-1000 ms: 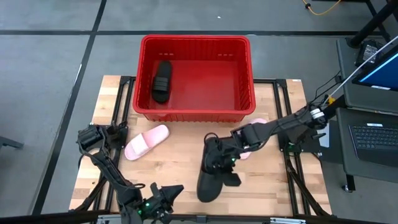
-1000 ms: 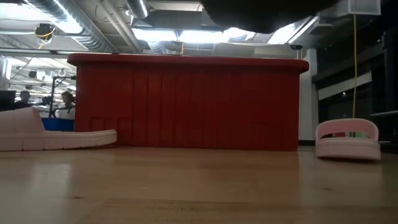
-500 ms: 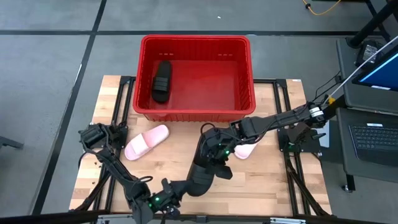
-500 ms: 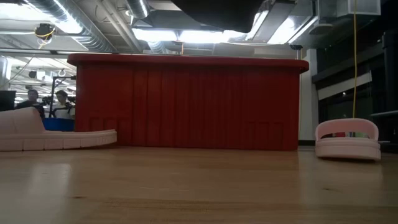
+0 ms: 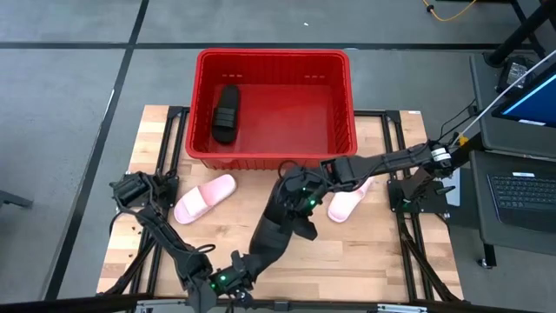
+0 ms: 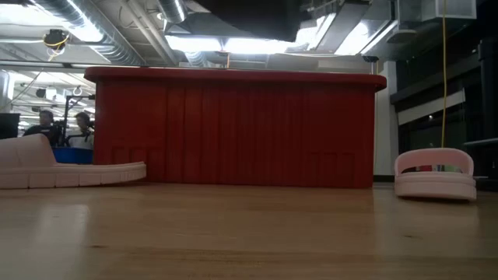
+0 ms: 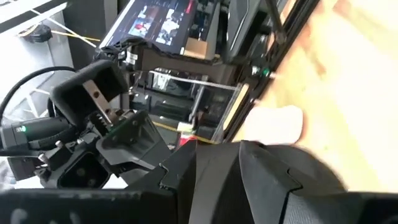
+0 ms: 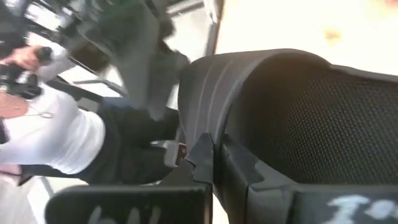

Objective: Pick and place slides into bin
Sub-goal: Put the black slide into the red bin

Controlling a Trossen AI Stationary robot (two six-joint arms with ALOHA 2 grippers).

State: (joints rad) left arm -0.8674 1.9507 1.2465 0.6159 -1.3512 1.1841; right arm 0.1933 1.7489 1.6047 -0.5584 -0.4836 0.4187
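A black slide (image 5: 274, 228) hangs in the air over the table's near middle, slanting from my right gripper (image 5: 300, 198), which is shut on its upper end, down to my left gripper (image 5: 239, 268) at its lower end. The left gripper's fingers stand apart there. Another black slide (image 5: 227, 113) lies on the floor of the red bin (image 5: 271, 54) at the far side. Two pink slides rest sole down on the table: one at the left (image 5: 204, 198), one at the right (image 5: 346, 205), just in front of my right arm. My right gripper pinches the edge of the black slide's strap (image 8: 205, 81) between its two fingers (image 8: 233, 162). It comes from the table's right, slanting down. The slide is lifted clear and slopes down toward the near left. My left gripper meets the slide's lower end (image 5: 250, 257); whether it touches I cannot tell.
A desk with a laptop (image 5: 521, 191) stands beyond the table's right edge. People show in the room behind the bin (image 6: 62, 124), and a person in a white top (image 8: 50, 137) shows in the right wrist view. Bare wood (image 5: 373, 261) lies at the near right.
My right gripper has carried the black slide toward the bin and a little toward the table's left. The slide has swung from hanging steeply to a flatter slant, and its lower end has gone toward the near left, up to my left gripper.
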